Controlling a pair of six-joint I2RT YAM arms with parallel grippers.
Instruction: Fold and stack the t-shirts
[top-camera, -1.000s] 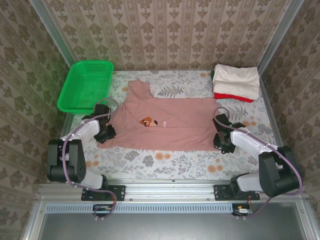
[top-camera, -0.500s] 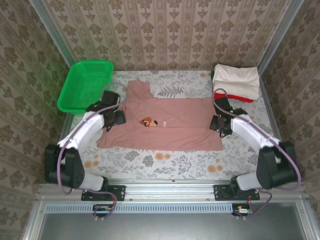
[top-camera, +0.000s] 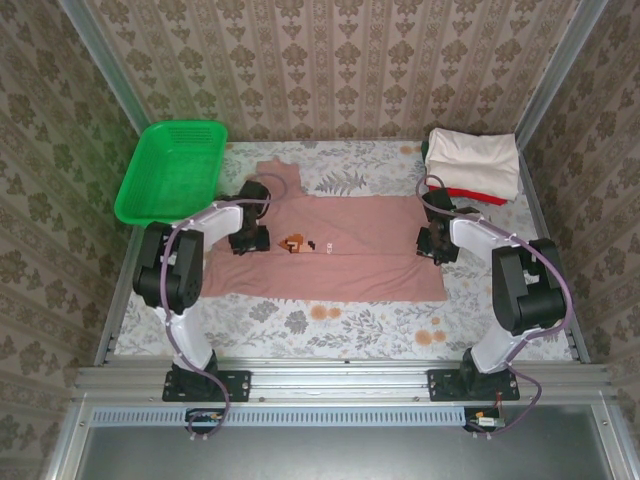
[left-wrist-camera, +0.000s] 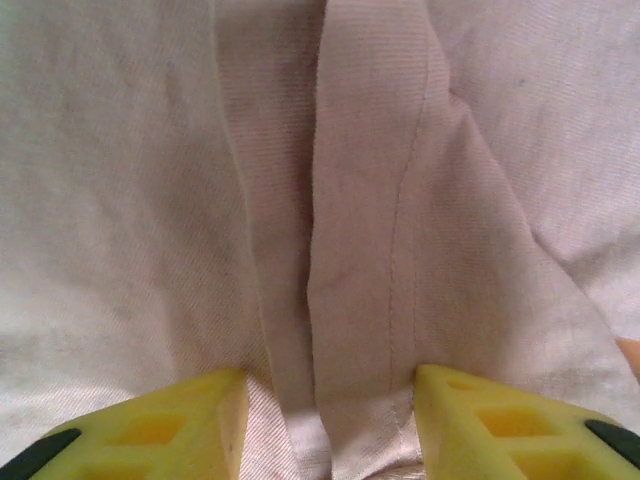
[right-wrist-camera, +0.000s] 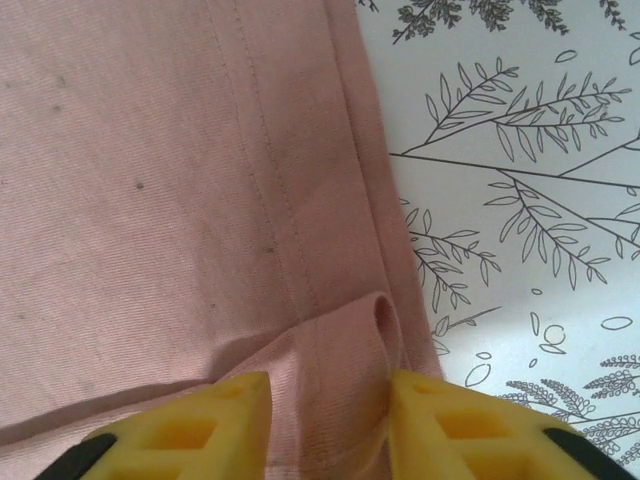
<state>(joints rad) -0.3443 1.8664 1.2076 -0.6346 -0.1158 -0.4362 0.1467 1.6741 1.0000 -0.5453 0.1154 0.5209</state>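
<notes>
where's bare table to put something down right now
Bare cloth: the near strip between the hem of the pink t-shirt and the front edge of the table; a smaller far patch between its sleeve and the folded stack. Crowded: the middle, covered by the shirt, and the far left, taken by the green basket.

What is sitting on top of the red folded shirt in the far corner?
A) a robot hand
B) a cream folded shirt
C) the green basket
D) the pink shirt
B: the cream folded shirt lies right on the red folded shirt, whose edge peeks out beneath it at the far right, while the pink shirt lies spread out apart from that pile.
</notes>
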